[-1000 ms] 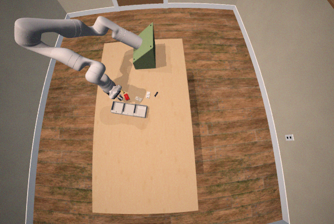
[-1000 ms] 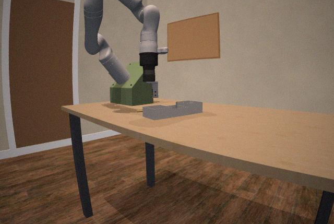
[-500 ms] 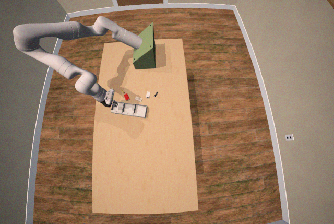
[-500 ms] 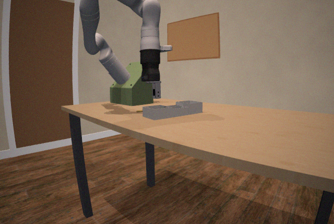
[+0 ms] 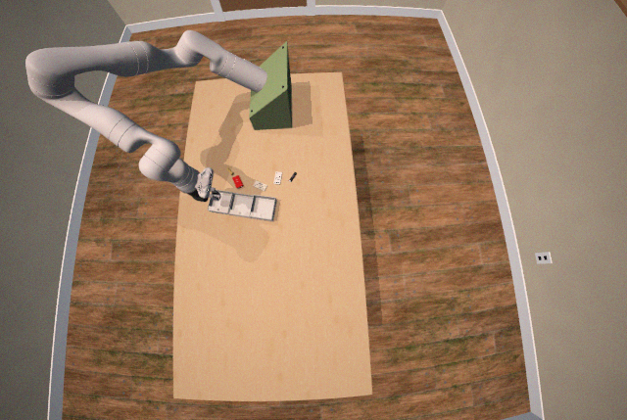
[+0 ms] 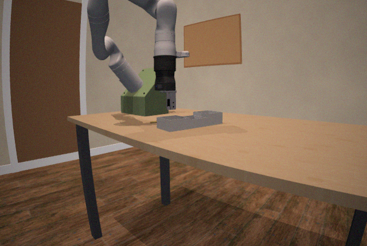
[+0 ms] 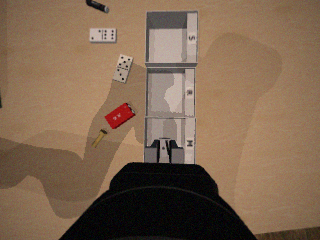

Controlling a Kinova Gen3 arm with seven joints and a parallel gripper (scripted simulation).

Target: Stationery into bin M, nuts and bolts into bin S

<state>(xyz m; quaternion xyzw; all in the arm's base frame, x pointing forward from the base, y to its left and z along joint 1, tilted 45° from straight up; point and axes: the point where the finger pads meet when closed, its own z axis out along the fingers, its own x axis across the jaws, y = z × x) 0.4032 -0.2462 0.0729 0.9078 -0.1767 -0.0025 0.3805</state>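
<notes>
Three grey bins stand in a row [image 5: 275, 208] [image 6: 183, 122], marked M [image 7: 190, 142], R [image 7: 190, 92] and S [image 7: 191, 36]; what shows of each bin's inside is empty. My gripper [image 7: 164, 147] [image 5: 214, 196] [image 6: 171, 107] hangs just above bin M, its fingers nearly together on a small dark thing that I cannot make out. Left of the bins in the wrist view lie a red block [image 7: 120, 115] [image 5: 237, 181], a short yellow bolt-like piece [image 7: 99, 138] [image 5: 231, 173], two dominoes [image 7: 103, 34] [image 7: 122, 68] and a black pen-like stick [image 7: 97, 6] [image 5: 292, 176].
A green wedge-shaped block [image 5: 273, 96] [image 6: 142, 99] stands at the table's far end and carries the arm's base. The bins stand near the table's edge [image 5: 184, 193] on the arm's side.
</notes>
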